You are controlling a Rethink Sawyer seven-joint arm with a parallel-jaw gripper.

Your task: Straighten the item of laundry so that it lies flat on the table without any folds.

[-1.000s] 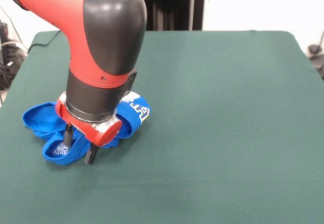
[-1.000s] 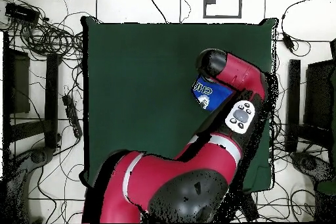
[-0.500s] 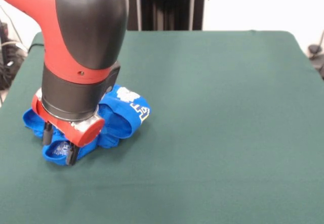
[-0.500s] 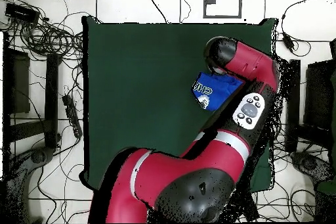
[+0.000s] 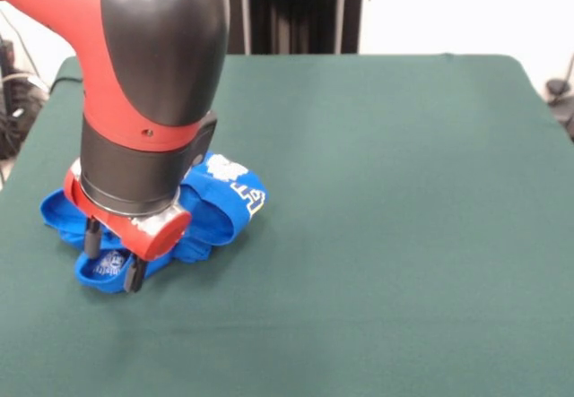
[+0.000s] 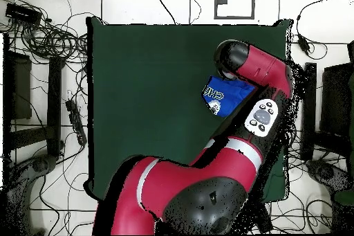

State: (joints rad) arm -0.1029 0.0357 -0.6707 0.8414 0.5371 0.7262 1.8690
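The robot's gripper (image 5: pixel 113 255), fingers spread, hovers over a fold of the crumpled blue T-shirt (image 5: pixel 218 202) near one side of the green table (image 5: pixel 404 191). The grasp has not begun yet; still to come: closing and pulling the cloth outward.

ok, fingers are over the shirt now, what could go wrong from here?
1. The shirt is bunched in thick folds; the open fingers hover over a rolled edge and may pinch several layers, so a pull would drag the lump rather than spread it.
2. It lies close to the table edge, so a pull that way could take cloth off the side.
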